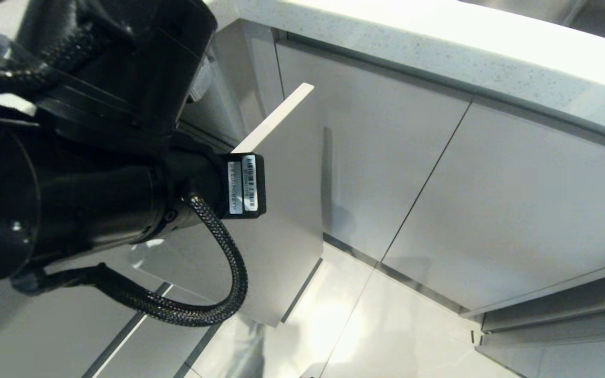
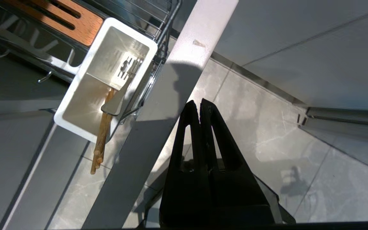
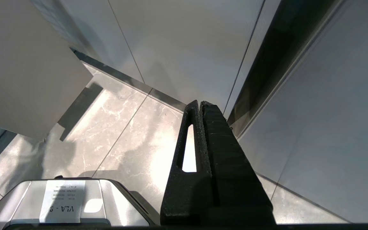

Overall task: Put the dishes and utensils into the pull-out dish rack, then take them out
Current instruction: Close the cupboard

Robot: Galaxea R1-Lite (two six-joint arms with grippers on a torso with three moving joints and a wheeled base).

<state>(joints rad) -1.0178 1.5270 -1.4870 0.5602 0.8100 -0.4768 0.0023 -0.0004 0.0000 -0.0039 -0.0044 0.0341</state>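
Inside the pulled-out rack [image 2: 158, 35], chopsticks [image 2: 102, 137] and a metal handle [image 2: 118, 99] stand in the white cup [image 2: 72, 105]. Front panel [image 2: 171, 95] lies between cup and left gripper [image 2: 200, 103], clenched empty. Right gripper [image 3: 200, 105] clenched, parked well above floor.

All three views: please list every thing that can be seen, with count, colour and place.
pull-out dish rack: one, chrome wire, drawn out of the cabinet
front panel: one, pale, at the rack's outer end
utensil cup: one, white, in the rack next to the panel
chopsticks: one pair, light wood, leaning in the cup
metal cutlery piece: one seen, silver, in the cup
wooden strip: one, orange-brown, slotted, in the rack
countertop: one, white speckled
floor: pale tiles
left claw: black, shut, empty, over the floor beside the panel
right claw: black, shut, empty, over the floor
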